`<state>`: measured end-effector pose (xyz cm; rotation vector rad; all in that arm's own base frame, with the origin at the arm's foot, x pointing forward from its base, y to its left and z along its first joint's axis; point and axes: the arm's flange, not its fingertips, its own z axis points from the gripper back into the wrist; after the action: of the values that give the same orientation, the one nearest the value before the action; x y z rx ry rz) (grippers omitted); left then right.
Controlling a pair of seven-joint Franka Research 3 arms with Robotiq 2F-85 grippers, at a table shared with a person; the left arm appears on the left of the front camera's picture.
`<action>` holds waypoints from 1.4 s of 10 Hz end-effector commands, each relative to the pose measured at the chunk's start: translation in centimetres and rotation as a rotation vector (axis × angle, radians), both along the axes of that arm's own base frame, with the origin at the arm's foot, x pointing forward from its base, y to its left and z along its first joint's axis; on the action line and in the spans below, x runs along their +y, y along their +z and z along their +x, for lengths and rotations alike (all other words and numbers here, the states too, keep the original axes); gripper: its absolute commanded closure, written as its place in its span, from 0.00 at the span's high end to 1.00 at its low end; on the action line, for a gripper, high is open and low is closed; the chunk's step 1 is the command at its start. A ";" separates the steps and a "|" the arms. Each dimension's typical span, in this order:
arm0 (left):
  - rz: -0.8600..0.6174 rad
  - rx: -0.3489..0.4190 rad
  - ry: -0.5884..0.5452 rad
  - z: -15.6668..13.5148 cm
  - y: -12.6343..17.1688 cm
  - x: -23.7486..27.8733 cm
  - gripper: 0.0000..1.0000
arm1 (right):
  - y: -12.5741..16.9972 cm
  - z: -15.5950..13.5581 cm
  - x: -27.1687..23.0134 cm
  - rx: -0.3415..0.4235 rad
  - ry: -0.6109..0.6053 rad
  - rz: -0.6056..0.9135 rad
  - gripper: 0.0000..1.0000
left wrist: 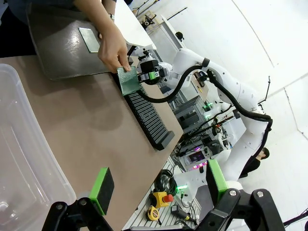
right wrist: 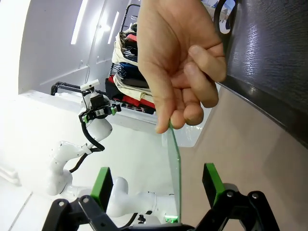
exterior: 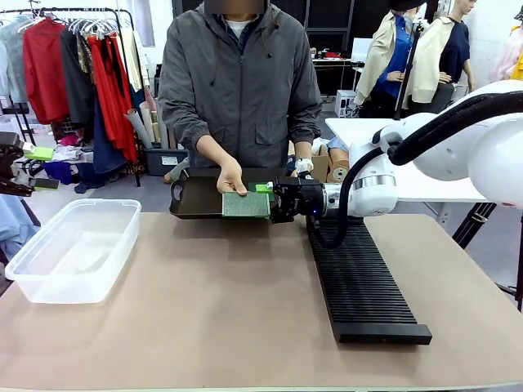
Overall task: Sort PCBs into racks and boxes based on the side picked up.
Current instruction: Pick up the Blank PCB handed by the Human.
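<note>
Wide tan tabletop (exterior: 204,327) out in front, and on its left side sits the clear shallow plastic tub (exterior: 57,287), with nothing in it that I can make out. Over on the right runs the long black ribbed plastic rack (exterior: 368,286), stretching away from us, its far end tucked under the right arm. At the far edge lies the flat black tray (exterior: 196,200), and here's the action: the person's hand (exterior: 231,178) pinches a thin green rectangular circuit board (exterior: 245,205) by one edge, at the tray's near right corner, pale gridded face turned our way. The board's long axis runs left to right, pointing straight at the right tool (exterior: 264,194), which comes in level from the right, so the right arm is plainly the nearer one. From the right wrist the board shows edge-on, rising between the two green pads (right wrist: 102,183), closer to one than the other and, as far as I can tell, touching neither. That tool stands spread wide, grasping nothing yet. The left tool (left wrist: 159,185) hangs near the tub, well apart from the board, fingers released and empty. My read: a handover is coming, and the clench wants the board centred.
</note>
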<state>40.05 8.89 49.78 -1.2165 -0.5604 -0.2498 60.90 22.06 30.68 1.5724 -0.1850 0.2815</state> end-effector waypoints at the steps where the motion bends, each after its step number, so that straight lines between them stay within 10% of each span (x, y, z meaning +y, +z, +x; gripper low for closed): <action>1: -0.007 0.004 0.004 -0.1 0.2 0.0 1.00 | 0.3 0.6 0.7 0.012 -0.001 -0.020 0.90; 6: -0.007 0.004 0.004 -0.1 0.2 0.0 1.00 | 0.4 0.8 0.3 0.046 -0.008 -0.034 0.00; 14: -0.007 0.004 0.004 -0.1 0.2 0.0 1.00 | -0.3 0.2 0.5 0.099 0.119 -0.111 0.00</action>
<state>40.05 8.89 49.78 -1.2165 -0.5604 -0.2498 60.72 22.10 29.91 1.5336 -0.0913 0.2359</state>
